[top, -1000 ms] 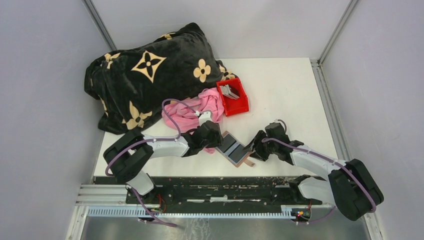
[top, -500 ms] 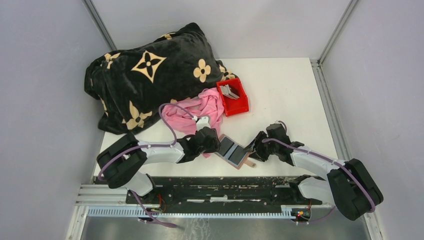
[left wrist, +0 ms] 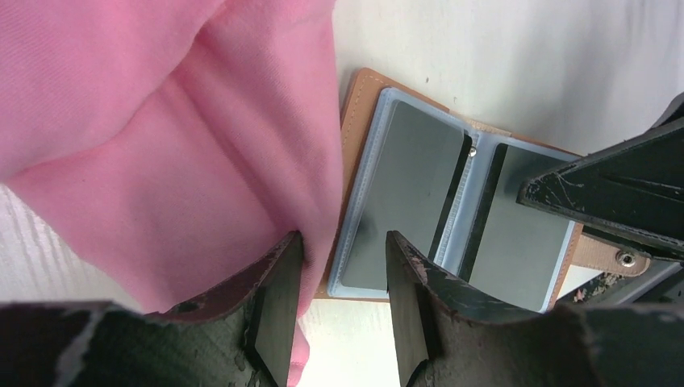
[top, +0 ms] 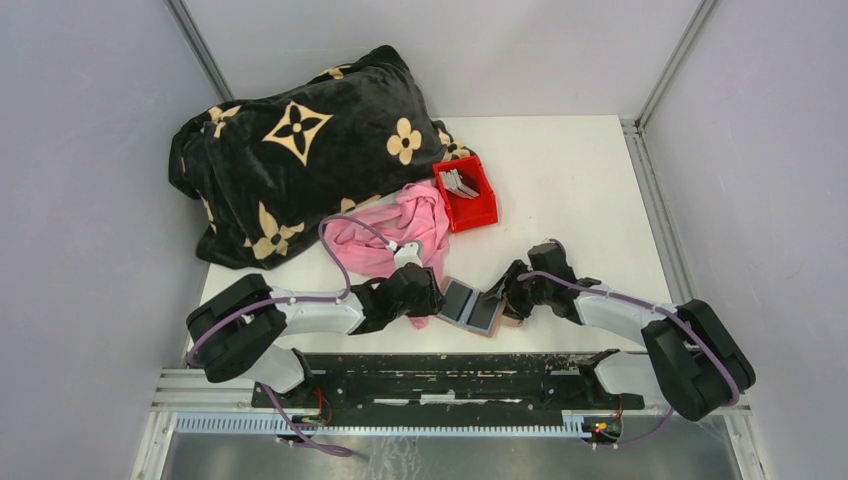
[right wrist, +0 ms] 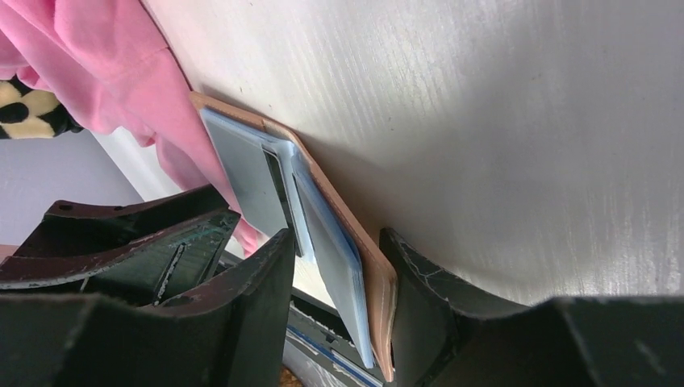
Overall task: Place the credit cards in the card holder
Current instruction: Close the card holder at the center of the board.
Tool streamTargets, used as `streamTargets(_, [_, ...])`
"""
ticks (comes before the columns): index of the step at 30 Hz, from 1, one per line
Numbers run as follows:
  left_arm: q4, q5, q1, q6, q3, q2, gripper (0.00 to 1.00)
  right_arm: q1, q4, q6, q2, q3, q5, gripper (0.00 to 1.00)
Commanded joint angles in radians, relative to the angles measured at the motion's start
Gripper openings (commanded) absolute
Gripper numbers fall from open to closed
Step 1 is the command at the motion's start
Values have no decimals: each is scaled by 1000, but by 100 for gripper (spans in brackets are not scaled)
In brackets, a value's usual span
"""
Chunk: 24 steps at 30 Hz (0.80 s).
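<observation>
The brown card holder (top: 470,307) lies open on the white table between both grippers, its clear sleeves up and showing dark grey. My left gripper (top: 428,295) is open, its fingers on either side of the holder's (left wrist: 419,185) left edge, with pink cloth (left wrist: 202,145) against one finger. My right gripper (top: 508,298) is open around the holder's (right wrist: 250,173) right half, the brown cover touching one finger and a gap at the other. Several grey credit cards (top: 458,182) stand in the red bin (top: 474,210) further back. The snap tab (left wrist: 621,258) peeks out beside the right gripper's fingers.
A pink cloth (top: 390,235) lies just behind the left gripper, touching the holder's left edge. A black blanket with tan flowers (top: 300,150) fills the back left. The table's near edge and a black rail (top: 430,375) run close in front of the holder.
Both grippers have narrowed and closed in on the holder from either side. The left arm has come nearer, and the holder has shifted and turned a little, its tab now under the right gripper.
</observation>
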Motion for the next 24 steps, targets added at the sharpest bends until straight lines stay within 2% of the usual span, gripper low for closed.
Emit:
streamTargets(1, [-70,81,-27,-41,-28,14,50,1,-32,-51,17,38,21,49])
streamTargets(8, [-103,47,-31,-47,-8,-3,52,3,-233,-179,-15,151,84,31])
streamTargets(12, [-108,19,-30,-56,-1,-15,57,2,-353,-258,6,236,108,20])
streamTargets(16, [-98,3,-29,-59,8,-12,61,-7,-448,-333,31,301,113,17])
streamTargets(24, [-32,39,-28,-43,48,47,61,-50,-580,-458,81,357,98,16])
